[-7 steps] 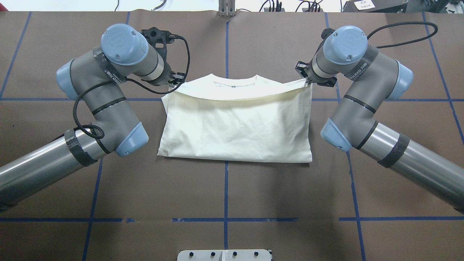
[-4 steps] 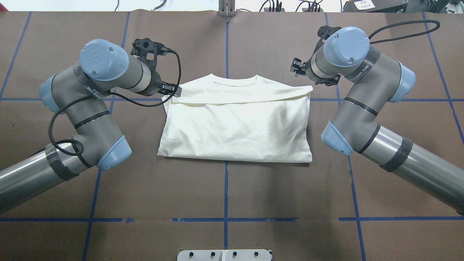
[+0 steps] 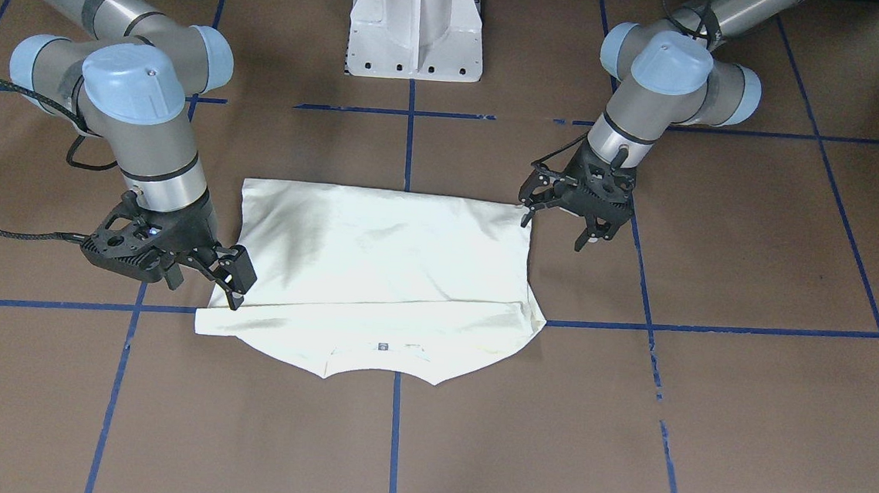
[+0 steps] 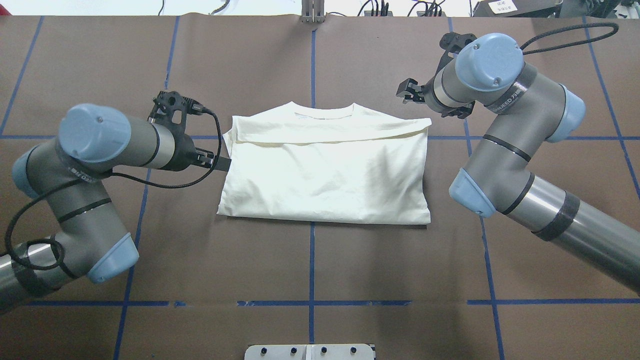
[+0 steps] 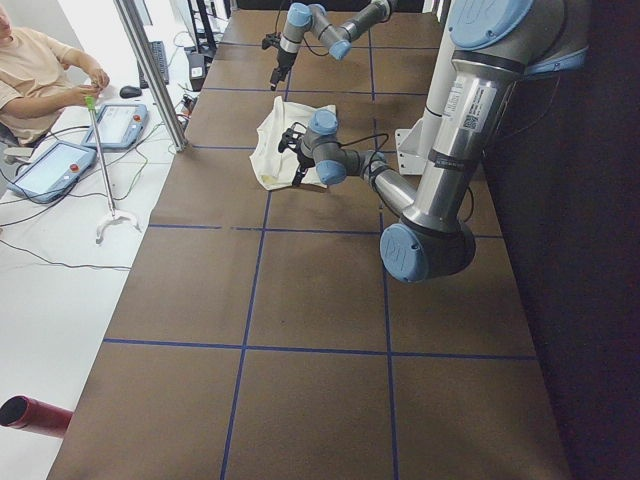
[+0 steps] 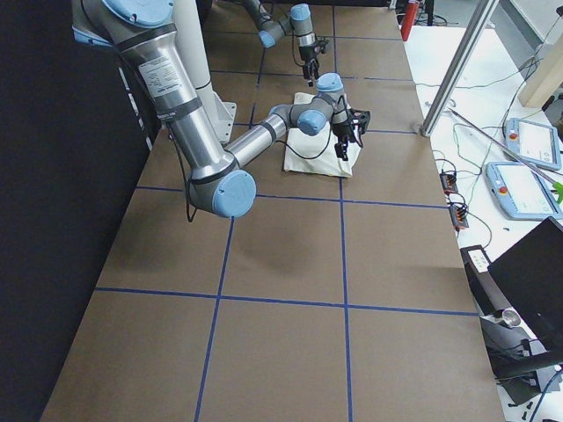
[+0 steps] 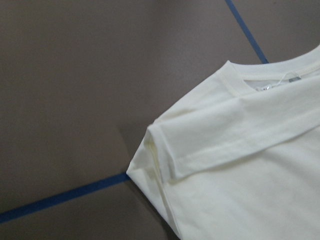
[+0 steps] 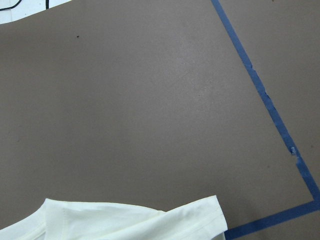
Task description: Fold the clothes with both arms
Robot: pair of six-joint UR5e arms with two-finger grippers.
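Note:
The cream T-shirt (image 4: 325, 170) lies plain side up on the brown table, its near half folded over to just short of the collar. It also shows in the front view (image 3: 384, 258) and in both wrist views (image 7: 240, 150) (image 8: 125, 220). My left gripper (image 4: 222, 163) is open and empty at the shirt's left edge; the front view (image 3: 557, 230) shows its fingers spread. My right gripper (image 4: 406, 92) is open and empty, apart from the shirt's far right corner (image 3: 204, 290). No cat graphic shows.
The white pedestal base (image 3: 416, 24) stands at the robot's side of the table. Blue tape lines (image 4: 311, 260) cross the brown cover. A seated person (image 5: 40, 70) with tablets is beyond the table's far edge. Cables lie along the far edge (image 4: 380, 7).
Both grippers let go of the hem, which dropped flat below the collar. My left gripper then drew back along the shirt's left edge; my right gripper moved slightly up and away.

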